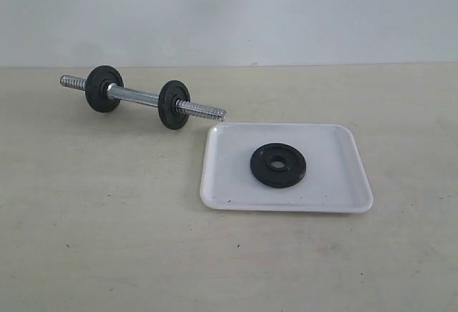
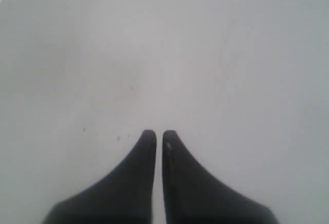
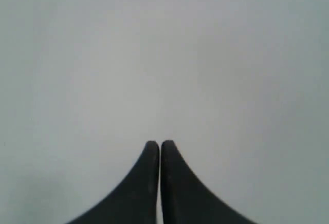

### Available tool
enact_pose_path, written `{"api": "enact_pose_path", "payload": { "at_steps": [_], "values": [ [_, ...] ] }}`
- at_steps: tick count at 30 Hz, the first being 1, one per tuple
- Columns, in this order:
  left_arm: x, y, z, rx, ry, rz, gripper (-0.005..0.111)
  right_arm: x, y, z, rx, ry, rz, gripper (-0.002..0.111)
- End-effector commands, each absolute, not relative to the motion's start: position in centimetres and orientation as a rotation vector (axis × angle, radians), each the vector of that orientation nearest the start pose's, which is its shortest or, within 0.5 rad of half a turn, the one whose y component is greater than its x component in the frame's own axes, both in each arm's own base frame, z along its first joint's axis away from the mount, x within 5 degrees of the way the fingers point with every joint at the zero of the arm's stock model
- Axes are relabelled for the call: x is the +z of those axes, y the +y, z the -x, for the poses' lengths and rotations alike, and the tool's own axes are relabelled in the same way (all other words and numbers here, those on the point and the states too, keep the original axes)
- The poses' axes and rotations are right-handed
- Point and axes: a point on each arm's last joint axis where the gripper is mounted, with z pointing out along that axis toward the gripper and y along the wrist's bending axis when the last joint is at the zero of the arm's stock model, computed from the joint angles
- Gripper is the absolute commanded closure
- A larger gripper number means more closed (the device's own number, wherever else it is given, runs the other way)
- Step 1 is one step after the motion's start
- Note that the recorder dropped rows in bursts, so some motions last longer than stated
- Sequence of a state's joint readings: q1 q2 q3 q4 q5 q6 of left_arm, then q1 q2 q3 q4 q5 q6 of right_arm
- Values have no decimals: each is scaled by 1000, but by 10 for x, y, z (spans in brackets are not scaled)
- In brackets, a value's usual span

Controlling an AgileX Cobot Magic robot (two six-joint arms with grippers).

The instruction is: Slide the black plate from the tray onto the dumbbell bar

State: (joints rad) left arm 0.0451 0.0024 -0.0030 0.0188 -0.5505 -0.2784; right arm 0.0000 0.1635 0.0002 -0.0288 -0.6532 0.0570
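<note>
The black plate (image 1: 278, 164) lies flat near the middle of the tray (image 1: 343, 190), a matte round disc with a centre hole and a raised ring around that hole. Whether it carries any moulded lettering is too small to tell. The tray is a shallow white rectangle of smooth, slightly glossy plastic with rounded corners and a low rim, and it sits on a pale beige table (image 1: 107, 240) whose surface looks faintly mottled. A few tiny dark specks show on the tray floor near its front left corner. The dumbbell bar (image 1: 139, 96) lies on the table to the left of and behind the tray. Its middle is shiny smooth chrome and both ends are coarsely threaded. Two black weight discs (image 1: 104, 89) stand on edge on it, well apart from each other. Its nearer threaded end reaches just beside the tray's far left corner, though contact with the rim cannot be made out. A plain grey-white wall (image 1: 286, 11) rises behind the table. Neither arm appears in the exterior view. The left claw (image 2: 159, 136) has its dark, curved, tapering fingers drawn together with only a thin slit between them and grips nothing, over a pale blurred surface with faint spots. The right claw (image 3: 160, 147) is likewise closed and bare, in front of a featureless grey blur.
</note>
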Motion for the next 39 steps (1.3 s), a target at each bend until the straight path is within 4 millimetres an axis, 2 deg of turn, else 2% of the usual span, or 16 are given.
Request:
{"api": "enact_pose_path", "payload": {
  "at_steps": [1, 4, 12, 16, 18, 19, 20, 21, 23, 24, 25, 28, 29, 31, 34, 39],
  "values": [
    [276, 0, -23, -303, 669, 117, 102, 276, 2, -42, 153, 760, -31, 109],
    [281, -3, -16, -307, 581, 78, 102, 282, 1, -34, 201, 648, -52, 109],
    [304, -22, -6, -266, 554, -167, 102, 308, 1, -28, 239, 574, -63, 109],
    [310, -23, -5, -254, 573, -182, 102, 319, 1, -26, 250, 572, -60, 109],
    [314, -22, -7, -250, 615, -161, 102, 325, 3, -31, 276, 657, -54, 109],
    [318, -18, -14, -211, 761, -115, 102, 332, 6, -41, 215, 890, -22, 109],
    [319, -16, -17, -160, 841, -110, 102, 335, 7, -45, 151, 997, 9, 109],
    [322, -9, -27, -68, 1030, -57, 102, 345, 4, -56, 55, 1180, 18, 109],
    [334, -5, -46, -53, 1151, -20, 102, 362, 0, -76, 7, 1318, 2, 109],
    [338, -6, -51, -60, 1156, -25, 102, 366, 0, -83, -1, 1356, -4, 109],
    [343, -7, -65, -80, 1179, -38, 102, 371, -2, -101, -15, 1454, -22, 109],
    [341, -10, -96, -134, 1246, -52, 102, 363, -6, -140, -72, 1688, -28, 109],
    [338, -10, -106, -188, 1274, -23, 102, 353, -6, -155, -73, 1805, -29, 109],
    [334, -11, -117, -271, 1309, 22, 102, 335, -2, -173, -42, 1956, 9, 109],
    [332, -11, -121, -302, 1327, 48, 102, 323, 11, -183, 87, 2035, 121, 109],
    [333, -12, -121, -310, 1315, 45, 102, 329, 30, -180, 265, 1954, 320, 109]
  ]
}}
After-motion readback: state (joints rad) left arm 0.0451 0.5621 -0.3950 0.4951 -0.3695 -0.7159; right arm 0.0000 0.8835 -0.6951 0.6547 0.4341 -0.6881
